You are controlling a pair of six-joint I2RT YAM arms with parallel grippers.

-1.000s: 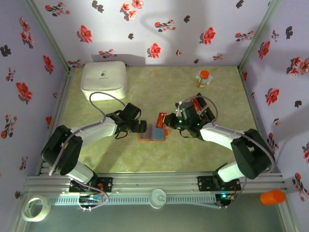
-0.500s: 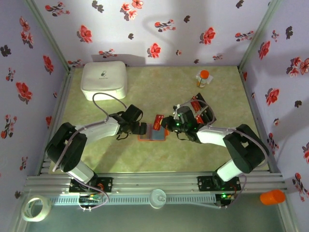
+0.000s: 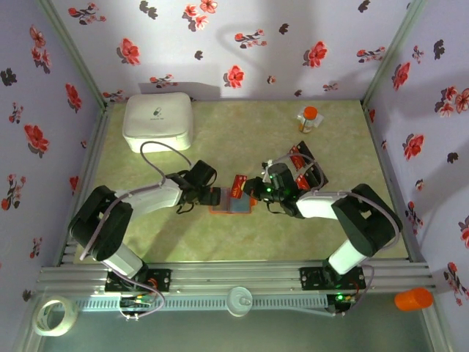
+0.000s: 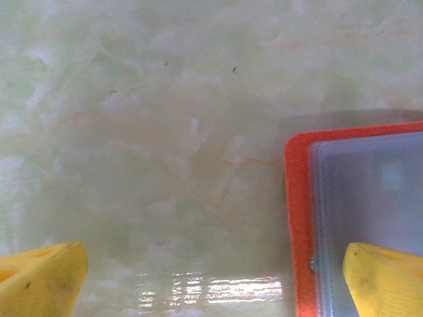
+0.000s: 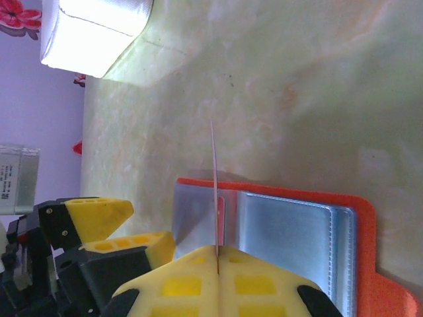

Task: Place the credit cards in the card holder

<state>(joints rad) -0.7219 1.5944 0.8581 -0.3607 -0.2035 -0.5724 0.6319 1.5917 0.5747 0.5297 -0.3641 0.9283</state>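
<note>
- Pads of right gripper [image 5: 217, 256]: clenched on the bottom edge of one credit card [image 5: 214, 178]. Card thin, seen edge-on from the wrist, standing up from the fingertips.
- Card lined up over a blue-grey pocket of the card holder [image 5: 291, 231]; touching it or not, cannot tell.
- Left gripper [image 4: 211, 284]: released, fingers wide apart, nothing between them. One finger [image 4: 383, 281] over the holder's blue-grey pocket, the other over bare table [image 4: 165, 119].
- From above: held card red, tilted, between the two grippers, at the holder's far edge.
- Holder open and flat on the table, near middle, orange rim around the pockets.
- Further out: white rounded box [image 3: 158, 121] far left, orange-capped bottle [image 3: 308, 119] far right, both well apart from the holder.
</note>
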